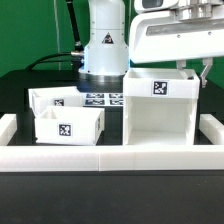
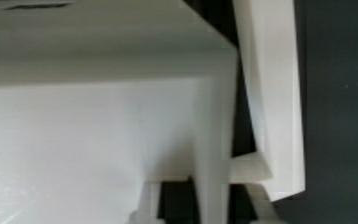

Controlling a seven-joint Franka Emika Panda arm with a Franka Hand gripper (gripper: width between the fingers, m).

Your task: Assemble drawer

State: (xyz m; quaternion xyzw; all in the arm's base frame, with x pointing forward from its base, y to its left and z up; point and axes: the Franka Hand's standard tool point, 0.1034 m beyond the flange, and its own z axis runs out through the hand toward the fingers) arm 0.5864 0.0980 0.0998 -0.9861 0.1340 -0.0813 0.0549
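trays (image 1: 88, 128) appear only in the exterior view.

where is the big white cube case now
In the exterior view's right half, the large white plastic cube case stands beside the front small white tray.

I am working in a robotics lab: a black table (image 1: 18, 100) is sitting fenced by low white walls (image 1: 100, 157), my arm's base (image 1: 103, 45) is standing just behind the marker board (image 1: 100, 99), and a tagged drawer case (image 1: 160, 115) is standing beside that board.
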